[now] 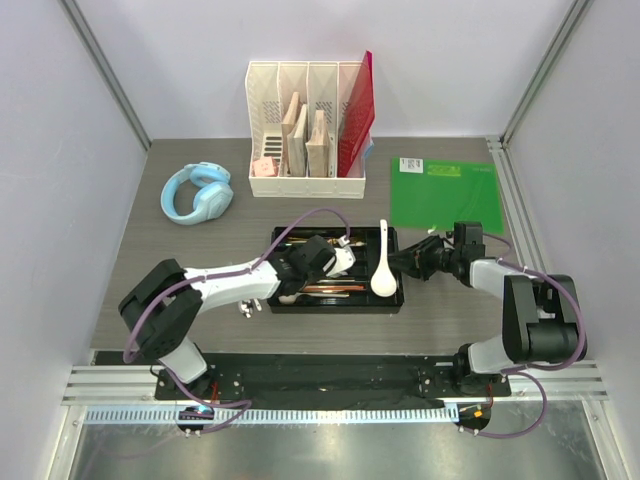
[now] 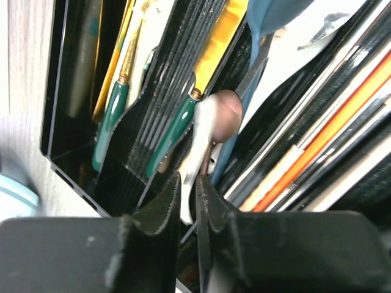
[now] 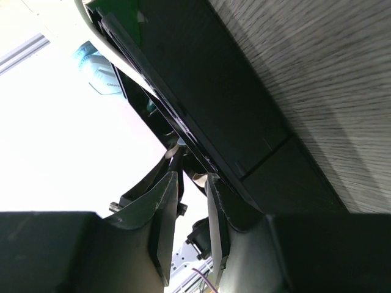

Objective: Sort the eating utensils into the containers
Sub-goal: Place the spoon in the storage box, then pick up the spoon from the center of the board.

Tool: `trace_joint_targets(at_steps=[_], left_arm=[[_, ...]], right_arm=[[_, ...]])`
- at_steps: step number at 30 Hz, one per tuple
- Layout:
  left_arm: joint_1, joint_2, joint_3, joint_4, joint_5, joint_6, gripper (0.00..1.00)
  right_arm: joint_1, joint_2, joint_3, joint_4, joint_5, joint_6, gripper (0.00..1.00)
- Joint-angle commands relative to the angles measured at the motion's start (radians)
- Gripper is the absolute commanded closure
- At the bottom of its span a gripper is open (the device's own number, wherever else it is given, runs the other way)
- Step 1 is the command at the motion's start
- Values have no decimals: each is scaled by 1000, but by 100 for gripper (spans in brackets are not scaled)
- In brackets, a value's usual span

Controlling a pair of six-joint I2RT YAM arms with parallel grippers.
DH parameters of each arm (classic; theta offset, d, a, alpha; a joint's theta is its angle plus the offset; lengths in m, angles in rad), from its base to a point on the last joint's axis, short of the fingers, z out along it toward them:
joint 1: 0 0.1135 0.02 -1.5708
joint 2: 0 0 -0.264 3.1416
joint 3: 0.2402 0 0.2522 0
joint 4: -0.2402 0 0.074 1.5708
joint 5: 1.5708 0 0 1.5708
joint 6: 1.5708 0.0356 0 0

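L gripper point(image 2: 188, 180): we see it low over the shallow black rectangular plastic cutlery tray point(image 1: 340, 308), jaws nearly together. A small white utensil point(image 2: 198, 140) sits in the slit; we can't tell if it's clamped.
R gripper point(image 3: 192, 177): at the tray's right end, fingers part-way apart, one inside & one outside the end wall, pinching it.
Tray: mid grey wood-grain table point(image 1: 200, 250), long side running L–R.
In tray: two green-handled gold utensils point(image 2: 174, 131) in separate slots; long orange & pale chopsticks point(image 2: 317, 137) in another; large white ceramic soup spoon point(image 1: 383, 258) by the right end, bowl toward the arm bases.
Behind: white slotted file organiser point(image 1: 300, 85), light-blue headphones point(image 1: 197, 192), flat green sheet point(image 1: 443, 192), all apart from the tray.
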Motion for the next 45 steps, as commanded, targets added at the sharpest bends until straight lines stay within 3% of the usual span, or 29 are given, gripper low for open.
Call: trace_joint_targets(at_steps=[1,5,9,21,22,24,25,32,35,39,45], left_arm=[[-3,-68,18,-6,8,-67,82],[0,-112,1,26,-48,-82,80],[11,-123,-2,33,-58,-119,71],[28,-118,24,48,-81,-186,71],[49,-128,24,59,-100,-229,71],[84,-152,42,40,-116,-310,60],[133,-155,57,-19,-119,-423,57],[446,-129,134,-363,10,-902,59],[493,-138,92,-398,-16,-979,58],[554,-155,42,-434,55,-1116,53],[579,-195,-54,-443,83,-1196,47]], right_arm=[[-1,-16,-32,-85,119,-15,68],[-1,-43,-25,-102,138,-27,68],[-1,-67,-20,-121,154,-24,68],[-1,-68,-14,-124,151,-28,68],[-1,-68,-11,-127,146,-28,68],[-1,-64,6,-134,145,-34,68],[-1,-60,12,-139,146,-46,68],[-1,-30,64,-173,139,-84,68],[-1,8,77,-173,125,-103,67],[-1,44,78,-168,103,-126,67],[-1,96,75,-159,85,-155,67]])
